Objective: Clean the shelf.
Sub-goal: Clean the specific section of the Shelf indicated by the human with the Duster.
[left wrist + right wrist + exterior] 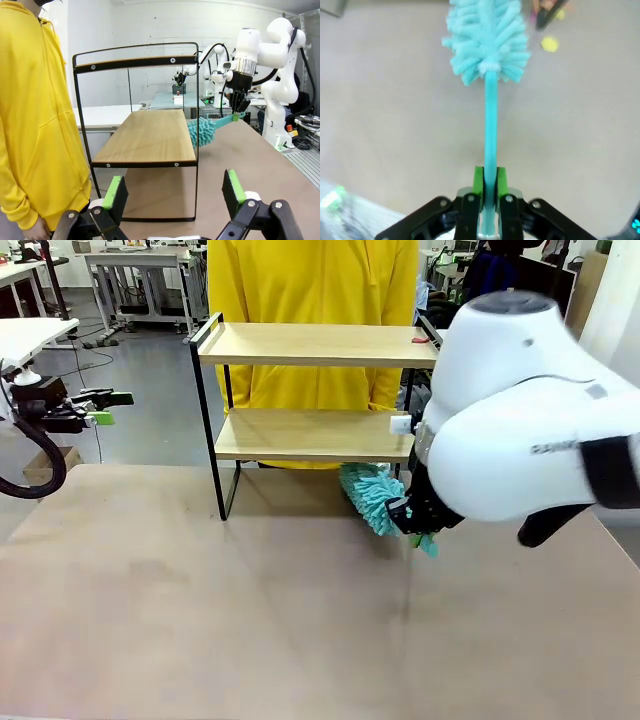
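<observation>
Spanning the front view, the beige tabletop (200,620) carries the shelf (310,435) at its far side, just in front of a person in a yellow hoodie (300,280). The shelf stands upright on its thin black frame, with 2 light wooden boards, both bare apart from a small red item (420,339) at the right end of the top board.

The right arm (530,420) bulks large at the picture's right, reaching toward the shelf's right end. Its right hand (420,520) is closed narrowly on the handle of a teal duster (368,495). In the right wrist view the 2 green pads (479,180) press the thin handle from both sides, and the fluffy head (487,40) points away over the tabletop. The head sits at the right end of the lower board, by its near edge. I cannot tell whether the fibres touch the wood. In the left wrist view the duster (202,131) juts from the right hand (239,102) toward that board's edge.

The left hand (110,408) hangs at the far left, well apart from the shelf (145,135). Its own view shows the left hand (175,192) spread wide, holding and touching nothing.
</observation>
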`<state>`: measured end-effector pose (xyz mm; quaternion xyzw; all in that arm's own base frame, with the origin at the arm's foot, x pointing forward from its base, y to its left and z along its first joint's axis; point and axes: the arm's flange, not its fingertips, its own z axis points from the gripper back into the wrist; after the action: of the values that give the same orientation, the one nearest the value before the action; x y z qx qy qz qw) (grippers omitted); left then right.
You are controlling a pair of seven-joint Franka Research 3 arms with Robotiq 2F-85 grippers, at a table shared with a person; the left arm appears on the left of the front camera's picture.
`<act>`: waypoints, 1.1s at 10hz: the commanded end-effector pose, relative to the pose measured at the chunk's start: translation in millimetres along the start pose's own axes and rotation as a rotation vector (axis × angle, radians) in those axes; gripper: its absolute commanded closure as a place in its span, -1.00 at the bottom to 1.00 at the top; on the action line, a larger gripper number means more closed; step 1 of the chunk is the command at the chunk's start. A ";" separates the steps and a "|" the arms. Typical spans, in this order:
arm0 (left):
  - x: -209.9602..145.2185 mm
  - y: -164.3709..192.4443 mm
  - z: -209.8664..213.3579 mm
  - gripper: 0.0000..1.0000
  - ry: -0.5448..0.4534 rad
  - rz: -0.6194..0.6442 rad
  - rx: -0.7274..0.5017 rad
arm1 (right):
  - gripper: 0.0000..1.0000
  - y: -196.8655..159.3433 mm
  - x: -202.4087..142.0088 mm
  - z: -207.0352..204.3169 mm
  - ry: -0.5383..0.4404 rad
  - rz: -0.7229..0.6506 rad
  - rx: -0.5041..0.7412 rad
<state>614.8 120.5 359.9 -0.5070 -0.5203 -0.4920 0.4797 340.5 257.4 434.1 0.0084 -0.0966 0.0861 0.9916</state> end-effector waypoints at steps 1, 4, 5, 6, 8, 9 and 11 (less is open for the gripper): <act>1.6 -2.3 0.4 -1.00 -0.003 -0.012 0.002 | 0.74 -31.8 -33.5 31.7 0.030 0.307 0.029; 1.6 -2.3 0.4 -1.00 -0.003 -0.012 0.002 | 0.74 -59.0 -65.2 72.3 0.121 0.661 0.094; 1.6 -2.3 0.4 -1.00 -0.003 -0.012 0.002 | 0.74 -67.0 -75.7 91.0 0.178 0.793 0.065; 1.6 -2.3 0.4 -1.00 -0.003 -0.012 0.002 | 0.74 -77.5 -82.8 120.3 0.235 0.881 0.042; 1.6 -2.3 0.4 -1.00 -0.003 -0.012 0.002 | 0.74 -102.5 -79.7 183.2 0.348 0.975 -0.016; 1.6 -2.3 0.4 -1.00 -0.003 -0.012 0.002 | 0.74 -111.1 -73.4 204.5 0.395 0.980 -0.046; 1.6 -2.3 0.4 -1.00 -0.003 -0.012 0.002 | 0.74 -120.0 -58.1 231.7 0.400 0.974 -0.072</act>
<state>614.8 120.5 360.1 -0.5068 -0.5204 -0.4922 0.4797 241.9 120.0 642.3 -0.0824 0.0983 0.5227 0.8428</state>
